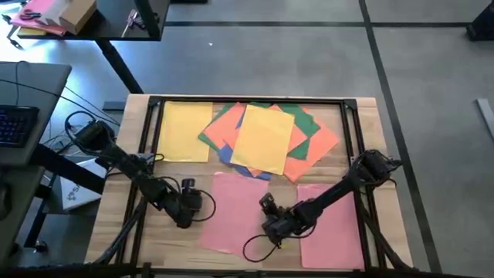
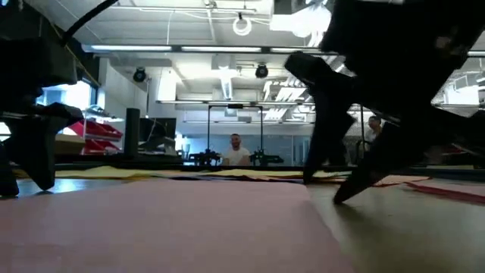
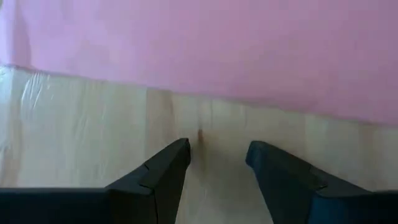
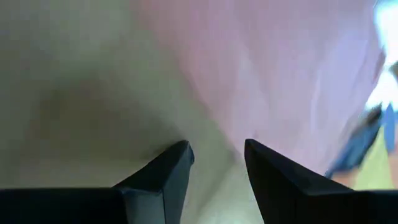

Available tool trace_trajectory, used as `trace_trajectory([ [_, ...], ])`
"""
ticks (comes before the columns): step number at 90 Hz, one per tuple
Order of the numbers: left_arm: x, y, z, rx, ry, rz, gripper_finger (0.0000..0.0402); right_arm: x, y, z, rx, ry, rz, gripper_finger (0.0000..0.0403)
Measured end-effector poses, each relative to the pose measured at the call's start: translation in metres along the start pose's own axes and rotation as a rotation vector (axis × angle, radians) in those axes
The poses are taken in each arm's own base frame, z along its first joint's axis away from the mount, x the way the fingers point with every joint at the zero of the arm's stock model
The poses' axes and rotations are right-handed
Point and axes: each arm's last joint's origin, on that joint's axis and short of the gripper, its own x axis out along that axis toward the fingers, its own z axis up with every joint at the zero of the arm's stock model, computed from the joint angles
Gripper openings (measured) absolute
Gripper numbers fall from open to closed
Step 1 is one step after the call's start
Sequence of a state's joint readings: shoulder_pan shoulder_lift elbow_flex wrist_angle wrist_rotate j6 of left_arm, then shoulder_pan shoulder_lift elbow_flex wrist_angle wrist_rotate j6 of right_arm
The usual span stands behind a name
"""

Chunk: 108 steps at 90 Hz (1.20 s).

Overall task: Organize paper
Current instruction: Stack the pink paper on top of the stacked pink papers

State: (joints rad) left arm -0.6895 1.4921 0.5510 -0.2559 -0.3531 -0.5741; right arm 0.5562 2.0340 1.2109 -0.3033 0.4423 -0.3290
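From above, the left gripper (image 1: 187, 207) sits low on the table (image 1: 116, 232) just beside the near pink sheet (image 1: 239, 212); the right gripper (image 1: 272, 224) is at that sheet's other edge, with a second pink sheet (image 1: 328, 224) to its right and the mixed pile (image 1: 266, 139) ahead.

The low view shows no readable writing.

In each wrist view the fingers are spread, holding nothing. I judge a flat, slow slide under 1 edge works best.
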Motion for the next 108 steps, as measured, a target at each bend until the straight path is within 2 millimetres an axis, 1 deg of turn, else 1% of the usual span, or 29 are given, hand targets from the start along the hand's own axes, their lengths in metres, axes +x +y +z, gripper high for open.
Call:
trace_trajectory([
  [17,0.005,0.004,-0.006,0.010,-0.013,-0.008,0.0172,0.012,-0.010,0.010,-0.055,-0.028,0.008,0.0144],
  [29,0.009,0.007,-0.011,-0.045,-0.044,-0.026,0.0172,0.014,-0.017,0.016,-0.063,-0.039,-0.009,0.0144],
  [36,0.009,0.007,-0.011,-0.048,-0.054,-0.019,0.0172,0.013,-0.020,0.021,-0.079,-0.030,-0.056,0.0144],
  [48,0.009,0.007,-0.011,0.004,-0.056,-0.023,0.0172,0.003,-0.032,0.036,-0.074,-0.049,-0.134,0.0144],
  [57,0.009,0.007,-0.011,0.007,-0.053,-0.027,0.0172,-0.006,-0.037,0.048,-0.067,-0.065,-0.183,0.0144],
  [63,0.009,0.007,-0.011,0.007,-0.051,-0.028,0.0172,-0.012,-0.039,0.055,-0.053,-0.092,-0.193,0.0144],
  [68,0.009,0.007,-0.011,0.002,-0.050,-0.027,0.0172,-0.015,-0.039,0.058,-0.038,-0.108,-0.173,0.0144],
  [73,0.009,0.007,-0.011,-0.003,-0.049,-0.028,0.0172,-0.016,-0.034,0.055,-0.034,-0.083,-0.147,0.0144],
  [81,0.009,0.006,-0.012,0.003,-0.049,-0.029,0.0172,-0.021,-0.022,0.046,-0.057,0.023,-0.117,0.0144],
  [87,0.008,0.004,-0.014,0.011,-0.052,-0.024,0.0172,-0.033,-0.011,0.039,-0.066,0.092,-0.075,0.0144],
  [96,0.007,0.002,-0.016,0.004,-0.059,-0.015,0.0172,-0.052,0.012,0.032,-0.056,0.167,0.045,0.0144],
  [102,0.006,0.000,-0.017,-0.004,-0.068,-0.010,0.0172,-0.060,0.030,0.031,-0.055,0.177,0.112,0.0144],
  [108,0.006,-0.001,-0.017,-0.013,-0.077,-0.010,0.0172,-0.063,0.044,0.035,-0.083,0.114,0.124,0.0144],
])
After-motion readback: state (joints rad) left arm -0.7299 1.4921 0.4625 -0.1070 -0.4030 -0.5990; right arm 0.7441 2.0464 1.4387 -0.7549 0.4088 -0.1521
